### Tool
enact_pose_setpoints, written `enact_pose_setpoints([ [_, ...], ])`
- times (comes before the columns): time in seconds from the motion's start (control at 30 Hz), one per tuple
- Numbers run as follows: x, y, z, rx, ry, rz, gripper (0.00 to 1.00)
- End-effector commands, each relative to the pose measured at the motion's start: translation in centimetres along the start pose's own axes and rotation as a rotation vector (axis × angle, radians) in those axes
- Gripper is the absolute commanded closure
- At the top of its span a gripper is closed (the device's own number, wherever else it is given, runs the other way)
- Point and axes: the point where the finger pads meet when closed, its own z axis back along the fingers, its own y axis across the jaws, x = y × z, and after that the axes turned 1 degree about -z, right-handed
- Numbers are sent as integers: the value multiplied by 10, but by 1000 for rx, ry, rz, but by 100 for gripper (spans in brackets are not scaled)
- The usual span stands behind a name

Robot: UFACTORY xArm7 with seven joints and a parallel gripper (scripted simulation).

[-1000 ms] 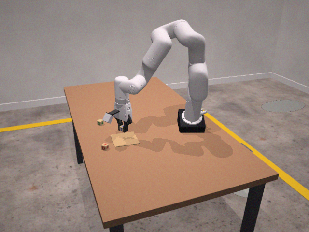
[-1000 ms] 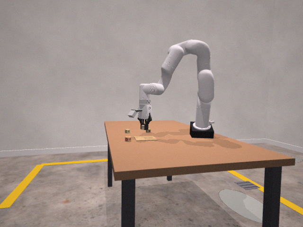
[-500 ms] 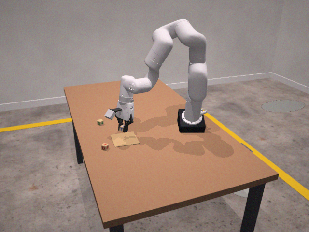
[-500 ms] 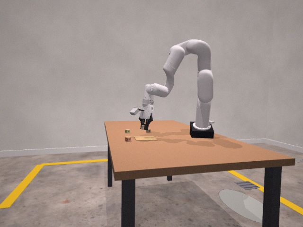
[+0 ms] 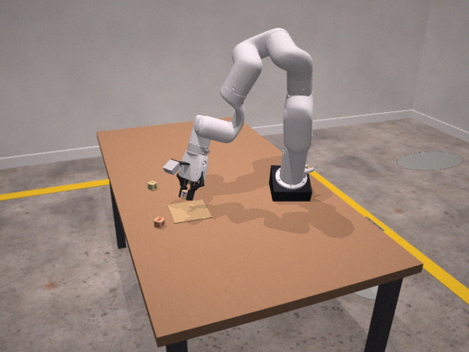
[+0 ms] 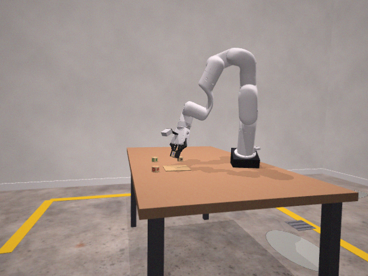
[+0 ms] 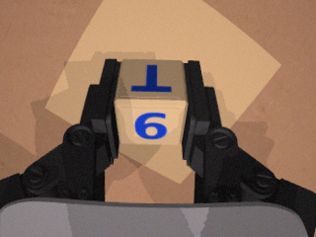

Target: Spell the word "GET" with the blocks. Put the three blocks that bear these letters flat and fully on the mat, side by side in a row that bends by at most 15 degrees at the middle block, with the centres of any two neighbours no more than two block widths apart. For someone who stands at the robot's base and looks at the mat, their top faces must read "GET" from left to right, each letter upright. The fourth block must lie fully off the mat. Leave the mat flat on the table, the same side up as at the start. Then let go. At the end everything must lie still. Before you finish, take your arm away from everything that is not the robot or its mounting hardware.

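four blocks, one mat (image 5: 181,216) (image 6: 176,168) (image 7: 237,44), one table (image 5: 272,265) (image 6: 237,187) (image 7: 30,30) and one robot arm (image 5: 248,64) (image 6: 214,69).

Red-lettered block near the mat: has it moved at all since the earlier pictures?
No. The red-lettered block sits where it did, just off the mat, in the top and exterior views.
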Motion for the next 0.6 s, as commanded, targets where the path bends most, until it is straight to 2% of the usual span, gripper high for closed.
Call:
enact_pose_setpoints([
  [0.0,2,0,0,2,141,10,73],
  [0.07,2,0,0,2,141,10,73],
  [0.1,2,0,0,1,190,11,73],
  [0.57,4,0,-1,-5,446,12,73],
])
